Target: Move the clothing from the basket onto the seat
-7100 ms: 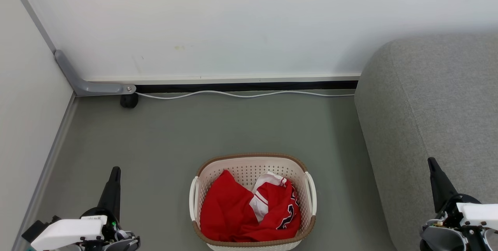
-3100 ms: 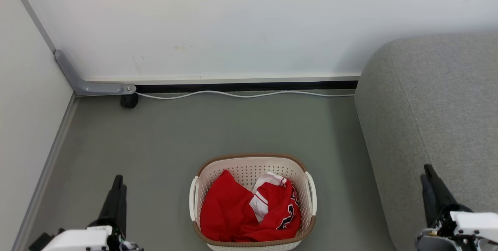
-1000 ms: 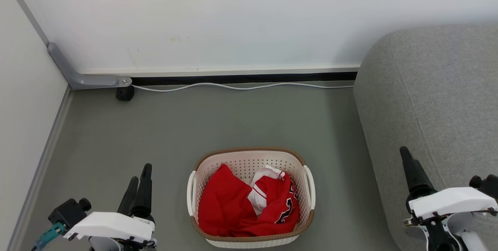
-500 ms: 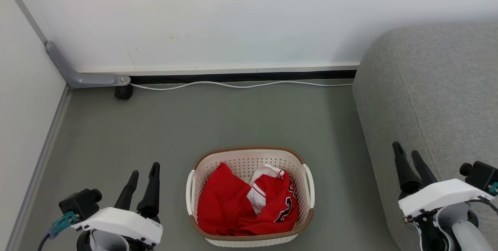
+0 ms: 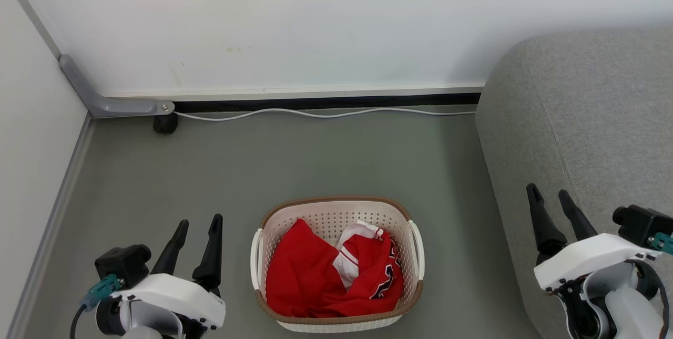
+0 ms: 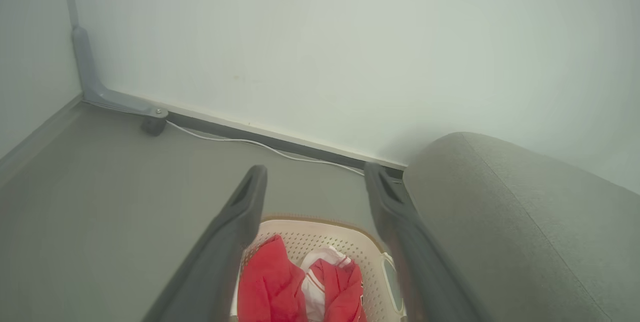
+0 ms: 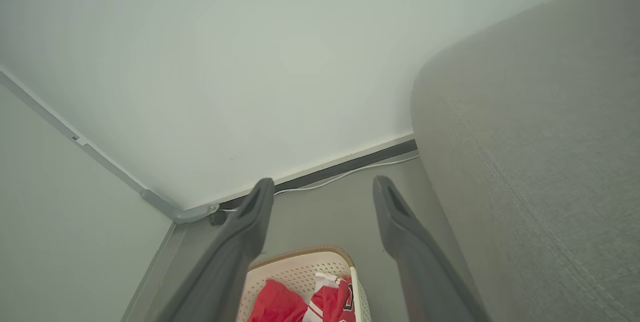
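Clothing [image 5: 331, 276]: red heap inside basket [image 5: 336, 200] | handling: likely light, limp, drapes; pinch a raised top fold | left end effector [image 5: 200, 219]: left of basket, released, empty | right end effector [image 5: 547, 189]: right of basket, released, empty | seat [image 5: 594, 118]: right of basket

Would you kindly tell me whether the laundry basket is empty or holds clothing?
Holds clothing: crumpled red garments lie inside the laundry basket, below its brown rim.

The only writing I can find is a dark, white-edged number [image 5: 385, 282] on the red jersey [image 5: 376, 265] in the basket [image 5: 336, 204] — folds hide most of it, and the part showing looks like a 2.
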`<state>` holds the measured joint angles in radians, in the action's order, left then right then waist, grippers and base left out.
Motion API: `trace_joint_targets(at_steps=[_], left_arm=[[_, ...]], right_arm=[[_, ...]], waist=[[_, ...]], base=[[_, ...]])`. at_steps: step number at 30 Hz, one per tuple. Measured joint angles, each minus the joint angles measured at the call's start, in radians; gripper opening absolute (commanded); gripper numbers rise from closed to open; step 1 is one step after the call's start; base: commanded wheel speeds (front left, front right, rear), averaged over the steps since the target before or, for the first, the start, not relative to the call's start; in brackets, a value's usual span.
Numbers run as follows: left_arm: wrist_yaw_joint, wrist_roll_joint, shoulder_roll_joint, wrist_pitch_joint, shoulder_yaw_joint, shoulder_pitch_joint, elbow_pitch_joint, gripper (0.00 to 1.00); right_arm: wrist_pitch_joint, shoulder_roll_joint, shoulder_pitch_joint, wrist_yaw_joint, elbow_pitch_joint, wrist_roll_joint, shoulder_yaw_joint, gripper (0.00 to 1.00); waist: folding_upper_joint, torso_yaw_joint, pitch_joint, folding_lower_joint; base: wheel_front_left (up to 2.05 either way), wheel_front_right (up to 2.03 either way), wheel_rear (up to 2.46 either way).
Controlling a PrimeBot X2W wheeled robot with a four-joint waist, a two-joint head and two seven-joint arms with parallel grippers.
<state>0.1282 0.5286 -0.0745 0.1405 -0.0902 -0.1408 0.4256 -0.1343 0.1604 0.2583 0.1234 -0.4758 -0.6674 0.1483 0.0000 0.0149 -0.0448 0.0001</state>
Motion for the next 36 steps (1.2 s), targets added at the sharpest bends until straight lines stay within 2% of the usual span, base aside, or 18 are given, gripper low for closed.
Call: trace_joint_targets(at_steps=[19, 36], left_arm=[[0.001, -0.225, 0.001, 0.055, 0.011, -0.033, 0.022, 1.00], [-0.008, -0.409, 0.023, 0.107, 0.082, -0.071, 0.040, 1.00]], right_arm=[[-0.057, 0.021, 0.044, 0.000, -0.029, 0.197, 0.029, 1.00], [-0.105, 0.022, 0.088, 0.000, -0.035, 0.396, -0.039, 1.00]], waist=[[0.0000, 0.004, 0.007, 0.0000], [0.0000, 0.003, -0.012, 0.0000]], base=[[0.00, 0.00, 0.00], [0.00, 0.00, 0.00]])
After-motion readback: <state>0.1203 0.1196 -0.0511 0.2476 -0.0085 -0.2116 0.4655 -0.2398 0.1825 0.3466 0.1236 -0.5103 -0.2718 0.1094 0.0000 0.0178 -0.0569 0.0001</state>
